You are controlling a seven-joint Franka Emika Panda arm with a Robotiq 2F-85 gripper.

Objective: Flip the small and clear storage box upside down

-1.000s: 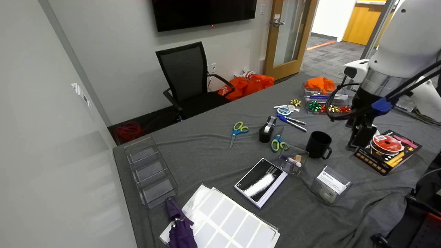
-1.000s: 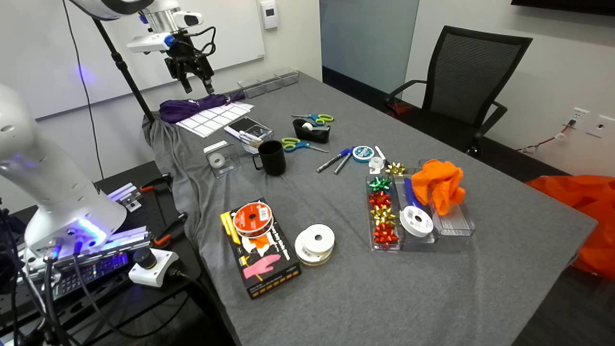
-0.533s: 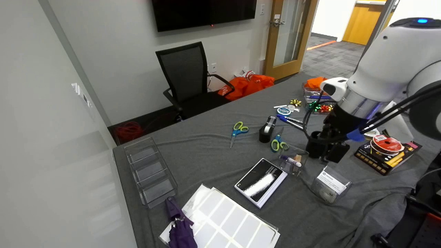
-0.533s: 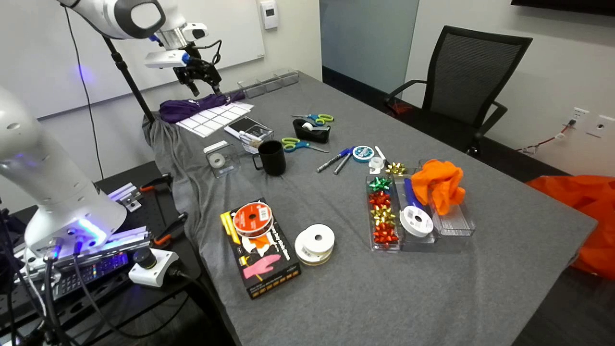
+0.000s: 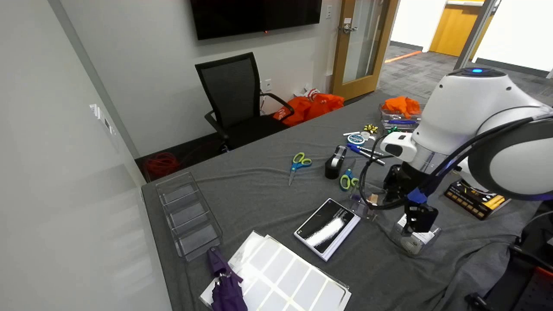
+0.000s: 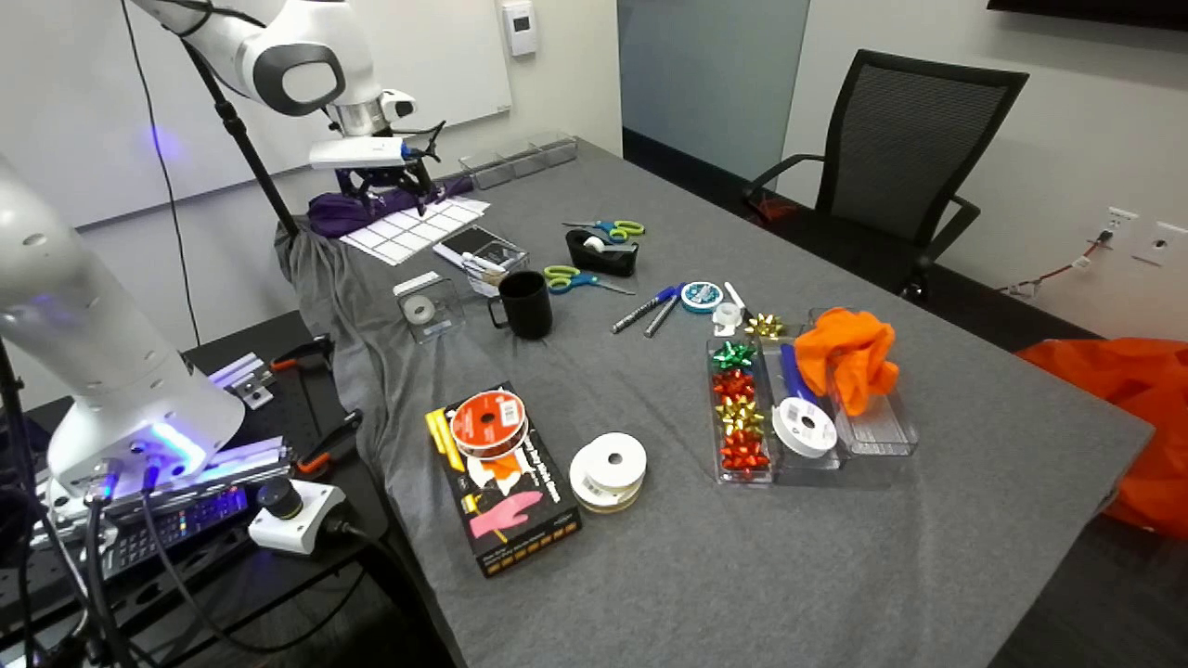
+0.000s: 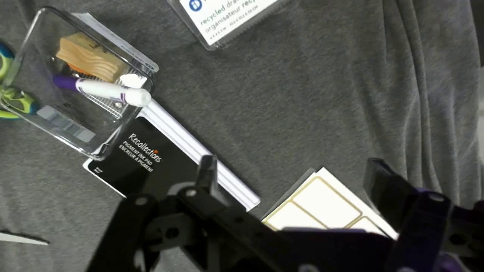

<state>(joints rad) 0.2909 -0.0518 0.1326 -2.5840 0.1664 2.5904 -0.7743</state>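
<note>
Small clear storage box (image 6: 438, 311) is on the worktop (image 5: 255, 198) in both exterior views, and as far as we can judge the flip isn't done yet. Nothing has a hold of it: in the wrist view the claw (image 7: 293, 170) has its fingers (image 7: 207, 172) spread well apart, and what we see in the gap is worktop, an end of the ink pad (image 7: 151, 162) and a corner of the white sheets (image 7: 325, 200). So our to-do list is basically the whole job: reach over, grip, lift, turn, set down, let go. Small caveat, we honestly can't make out which way the box's opening faces, so we're going by the unloaded claw more than by the box itself. A pale roll (image 6: 425, 302) shows through the clear wall; we can't tell whether it's inside or underneath, but we'd guess it could tumble out mid-flip. As for position, the box isn't between the fingers. From the wrist it's up at the top edge, partly cut off, white label (image 7: 230, 17) showing, while the claw is down low. In an exterior view the claw covers part of the box (image 5: 425, 237), but we read that as line of sight, not contact: when we look at the claw (image 6: 397, 199) hanging over by the sheets in an exterior view, it's well apart from the box, which stands near the black mug (image 6: 525, 304).
</note>
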